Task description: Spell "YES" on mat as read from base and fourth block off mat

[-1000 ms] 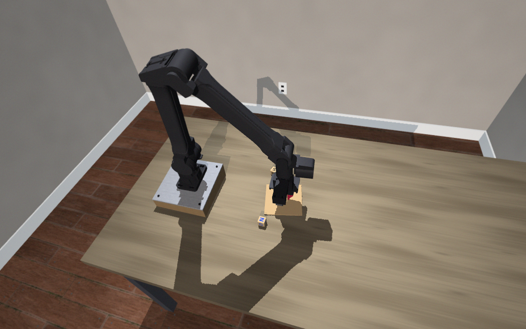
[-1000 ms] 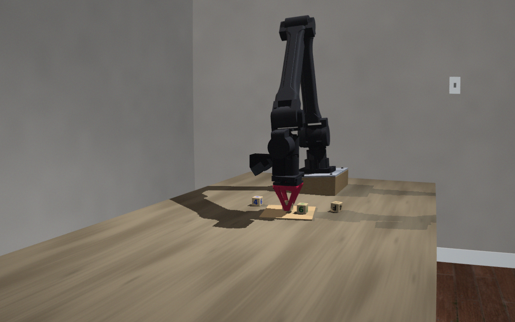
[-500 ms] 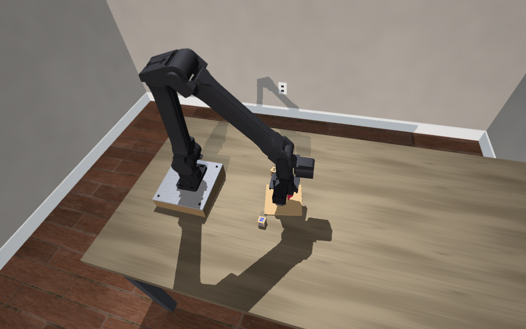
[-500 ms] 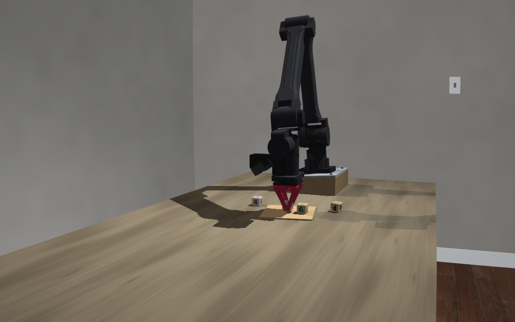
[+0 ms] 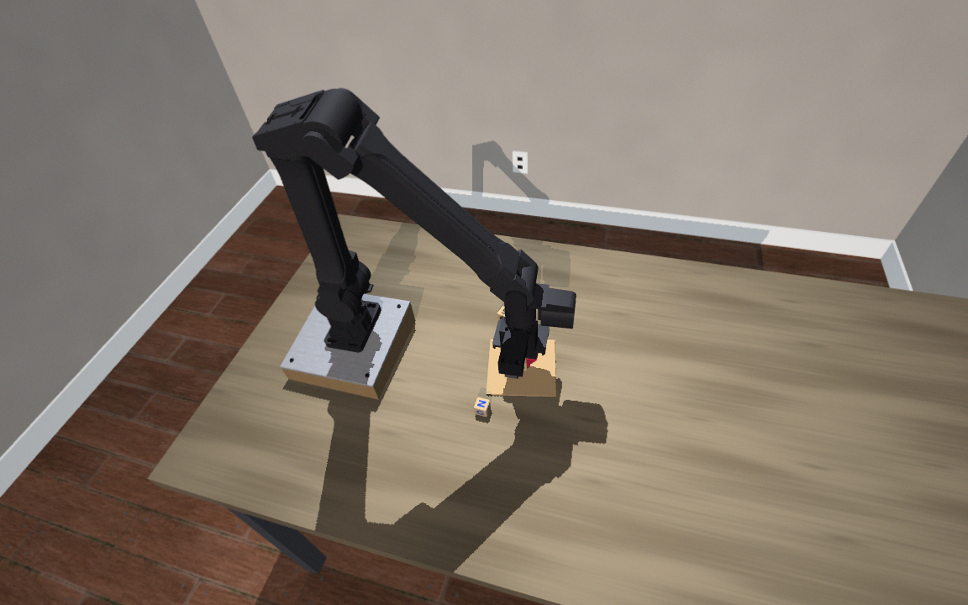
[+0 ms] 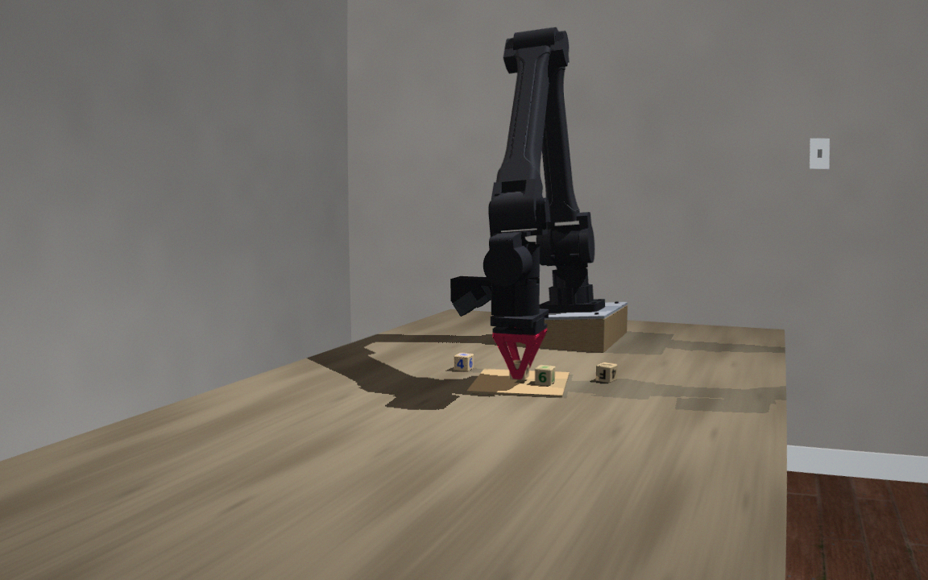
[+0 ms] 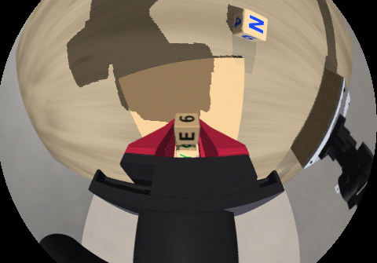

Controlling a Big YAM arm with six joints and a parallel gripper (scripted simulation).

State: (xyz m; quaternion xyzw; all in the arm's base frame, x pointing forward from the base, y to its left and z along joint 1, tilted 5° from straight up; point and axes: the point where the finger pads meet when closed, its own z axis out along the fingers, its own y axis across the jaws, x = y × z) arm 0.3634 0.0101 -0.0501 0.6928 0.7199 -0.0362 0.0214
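My gripper is shut on the E block, at or just above the mat. E shows on its upper face, 6 on a side; whether it touches the mat is unclear. The Y block stands close beside it on the mat, largely hidden in the wrist view. The N block lies off the mat, N up. The S block lies off the mat's opposite side, mostly hidden by the arm in the top view.
The robot's base box stands on the table on one side of the mat. The arm reaches over from it, and its shadow falls across part of the mat.
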